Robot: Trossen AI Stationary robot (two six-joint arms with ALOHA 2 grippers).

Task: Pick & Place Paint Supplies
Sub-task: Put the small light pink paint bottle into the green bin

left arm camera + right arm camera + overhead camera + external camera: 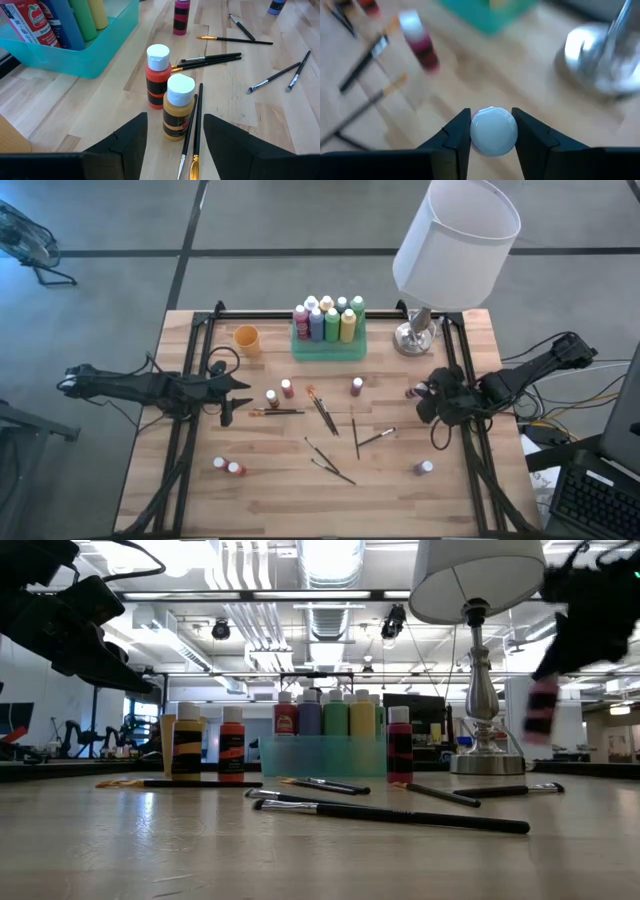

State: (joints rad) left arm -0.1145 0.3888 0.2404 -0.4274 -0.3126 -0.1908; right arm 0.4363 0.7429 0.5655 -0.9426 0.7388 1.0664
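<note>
Paint bottle (492,131) clamped by its pale cap in right gripper (491,134), lifted near lamp (450,250), body hidden and blurred, left gripper (172,137) released, gaping before two bottles (170,102).

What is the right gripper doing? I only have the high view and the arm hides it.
Observer: In the right wrist view, the right gripper is shut on a pale-capped bottle, with the cap between its fingers.
Operator: Is it off the table?
Observer: Yes. The low view shows it in the air, right of the lamp.
Operator: And the left?
Observer: The left gripper is open and holds nothing. It faces an ochre bottle beside a red-orange bottle.
</note>
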